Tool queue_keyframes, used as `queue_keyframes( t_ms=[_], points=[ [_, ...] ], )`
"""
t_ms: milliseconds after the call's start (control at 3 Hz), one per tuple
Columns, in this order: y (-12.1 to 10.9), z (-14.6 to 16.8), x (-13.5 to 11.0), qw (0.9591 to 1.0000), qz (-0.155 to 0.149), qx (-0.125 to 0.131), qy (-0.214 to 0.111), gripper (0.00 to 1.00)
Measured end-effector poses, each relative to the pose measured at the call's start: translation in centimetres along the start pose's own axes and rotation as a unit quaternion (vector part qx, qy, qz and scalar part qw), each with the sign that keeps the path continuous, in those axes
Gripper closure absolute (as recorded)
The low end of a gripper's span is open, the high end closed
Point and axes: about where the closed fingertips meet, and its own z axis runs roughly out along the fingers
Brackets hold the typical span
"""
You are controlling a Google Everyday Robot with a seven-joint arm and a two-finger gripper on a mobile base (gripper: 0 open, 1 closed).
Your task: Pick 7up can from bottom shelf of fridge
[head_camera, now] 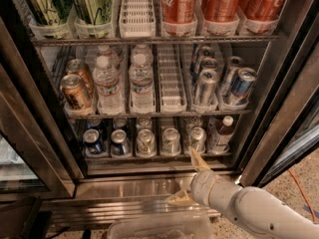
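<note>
The fridge (279, 98) stands open in front of me. Its bottom shelf (154, 157) holds two dark blue cans (93, 142) at the left, then three pale green-silver 7up cans (146, 142), (170, 141), (198, 139), and one bottle (221, 133) at the right. My gripper (190, 180) is on a white arm coming from the lower right, just below and in front of the shelf's edge. It is open and empty. Its upper finger (199, 160) points up at the rightmost 7up can, and its lower finger (181, 198) lies over the steel base.
The middle rack holds brown cans (75, 91), water bottles (141, 83) and slim silver-blue cans (205, 86). The top rack holds green cans and red cola cans (219, 1). The stainless base (129, 188) lies below. A clear plastic tub (159, 228) sits at the bottom edge. The door frame is on the right.
</note>
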Motion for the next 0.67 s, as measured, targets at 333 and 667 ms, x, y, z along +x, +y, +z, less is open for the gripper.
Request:
queue_keyframes(
  t_ms=[333, 667],
  points=[
    [0.00, 0.00, 0.00, 1.0000, 0.000, 0.000, 0.000, 0.00],
    [-0.10, 0.74, 0.16, 0.9992, 0.011, 0.032, -0.020, 0.00]
  ],
)
